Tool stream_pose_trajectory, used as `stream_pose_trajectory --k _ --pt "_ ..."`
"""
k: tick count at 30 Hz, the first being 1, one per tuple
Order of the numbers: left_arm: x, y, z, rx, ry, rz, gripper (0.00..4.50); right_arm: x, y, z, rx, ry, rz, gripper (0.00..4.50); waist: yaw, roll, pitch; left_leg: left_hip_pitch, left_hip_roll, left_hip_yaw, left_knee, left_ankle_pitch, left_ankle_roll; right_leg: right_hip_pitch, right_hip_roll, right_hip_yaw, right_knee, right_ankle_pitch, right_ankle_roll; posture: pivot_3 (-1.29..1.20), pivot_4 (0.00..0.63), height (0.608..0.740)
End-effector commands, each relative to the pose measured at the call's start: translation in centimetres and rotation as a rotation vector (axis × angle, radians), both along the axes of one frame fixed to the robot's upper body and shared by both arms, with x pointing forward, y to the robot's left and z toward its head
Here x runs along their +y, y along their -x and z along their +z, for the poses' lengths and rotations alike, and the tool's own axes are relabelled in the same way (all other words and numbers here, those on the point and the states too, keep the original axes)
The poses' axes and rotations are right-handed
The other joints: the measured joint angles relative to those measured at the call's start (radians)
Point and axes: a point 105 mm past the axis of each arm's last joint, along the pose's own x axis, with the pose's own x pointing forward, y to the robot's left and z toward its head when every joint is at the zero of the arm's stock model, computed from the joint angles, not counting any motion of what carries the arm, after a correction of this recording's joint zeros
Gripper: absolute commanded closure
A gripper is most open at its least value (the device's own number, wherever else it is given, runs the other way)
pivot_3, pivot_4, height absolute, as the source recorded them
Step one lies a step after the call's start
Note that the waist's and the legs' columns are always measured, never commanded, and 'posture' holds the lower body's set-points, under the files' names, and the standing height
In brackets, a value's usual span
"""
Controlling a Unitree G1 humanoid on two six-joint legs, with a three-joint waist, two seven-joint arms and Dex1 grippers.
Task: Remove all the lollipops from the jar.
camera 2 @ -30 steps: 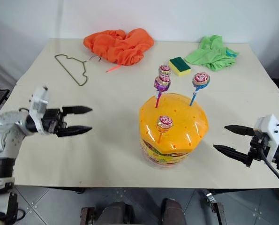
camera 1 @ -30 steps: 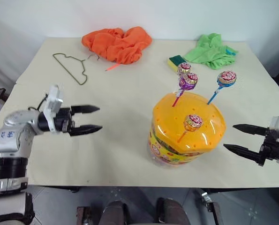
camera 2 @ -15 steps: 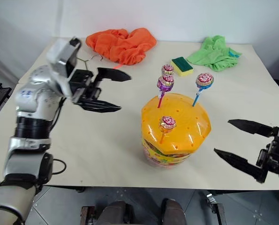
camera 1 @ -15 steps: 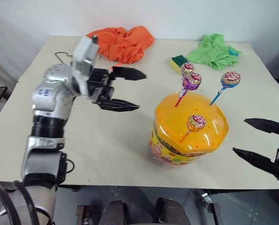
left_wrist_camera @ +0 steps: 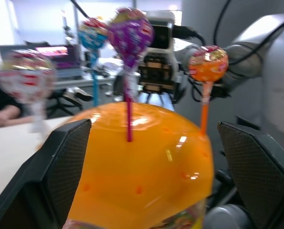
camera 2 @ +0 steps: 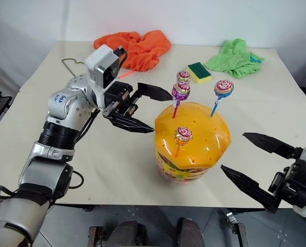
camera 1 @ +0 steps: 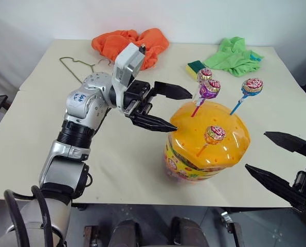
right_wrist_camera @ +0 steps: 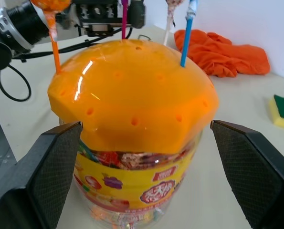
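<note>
From the head views, the squat clear plastic jar with its orange domed lid stands near the front edge of the cream table, 4 wrapped lollipops stuck upright in the lid's holes — the left gripper hangs just beside the lid, jaws wide and empty. The left wrist view looks across the dome between both fingers, with a purple lollipop ahead. In the right wrist view the right gripper faces the jar's other side — jaws wide, touching nothing.

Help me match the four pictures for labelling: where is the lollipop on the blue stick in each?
Left eye: blue-stick lollipop, above the lid's far right.
Right eye, same spot.
Left wrist, upper left, blurred.
Right wrist: just the stick, top centre.
Shared landmark: the jar's orange lid.
</note>
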Motion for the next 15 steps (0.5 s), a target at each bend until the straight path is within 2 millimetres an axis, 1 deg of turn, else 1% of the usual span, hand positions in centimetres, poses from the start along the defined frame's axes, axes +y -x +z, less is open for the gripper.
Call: stream_pose_trajectory --k 1,6,9,12,15 --pt "-0.4 1.8 0.9 -0.051 0.011 -0.176 0.0 -0.2 0.2 0.7 -0.056 0.021 -0.03 0.01 0.003 0.0 0.0 0.0 0.0 0.0 0.0 0.0 0.0 0.0 0.0 0.0 0.0 0.0 0.0 0.0 0.15 0.74" --pt "-1.7 1.0 1.1 -0.043 0.032 -0.156 0.0 0.0 0.3 0.9 -0.063 0.019 -0.024 0.01 0.015 0.0 0.0 -0.001 -0.001 0.0 0.002 0.0 0.001 0.0 0.0 0.0 0.0 0.0 0.0 0.0 0.15 0.74" --pt "-2.7 0.5 0.9 -0.039 0.021 -0.127 0.0 -0.1 0.4 1.1 -0.071 0.023 -0.029 0.01 0.019 0.0 0.0 -0.001 -0.001 0.0 0.002 -0.001 0.001 0.0 0.0 0.001 0.0 0.0 0.0 0.0 0.15 0.74" --pt "-3.0 0.6 0.7 -0.057 0.027 -0.146 0.0 -0.2 0.5 1.2 -0.08 0.022 -0.041 0.01 0.02 0.0 0.0 -0.001 -0.001 0.0 0.002 -0.001 0.001 0.0 0.0 0.001 0.0 0.0 0.0 0.0 0.15 0.74" --pt "-3.0 0.9 0.9 -0.05 0.057 -0.168 0.59 -0.3 0.6 1.3 -0.087 0.023 -0.057 0.0 0.021 0.0 0.0 -0.001 -0.001 0.0 0.002 -0.001 0.001 0.0 0.0 0.001 0.0 0.0 0.0 0.0 0.15 0.74"
